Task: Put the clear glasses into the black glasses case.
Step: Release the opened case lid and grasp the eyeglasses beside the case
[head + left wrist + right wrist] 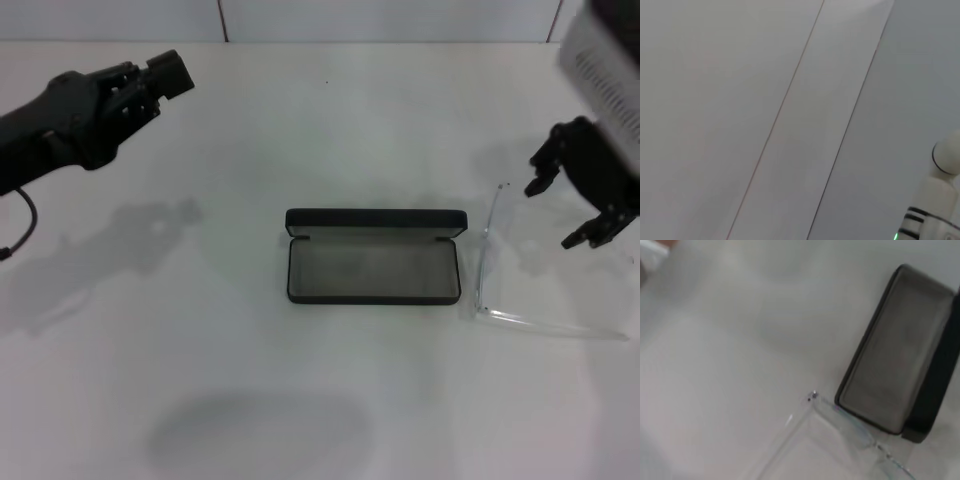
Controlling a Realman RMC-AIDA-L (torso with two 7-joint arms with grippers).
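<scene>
Black glasses case [374,268]: open, lid up, on white table [300,130].
Clear glasses [487,262]: just right of case.
Right gripper [567,212]: spread wide, above glasses.
Left gripper [170,72]: far left, raised, opening not visible.

Lab or robot test bench, not a home. Plain white table [300,120], bare white panelled wall [740,100] behind it, 2 robot arms with black grippers over the surface. Only props: an open black glasses case [374,272] and clear glasses [500,290].
</scene>
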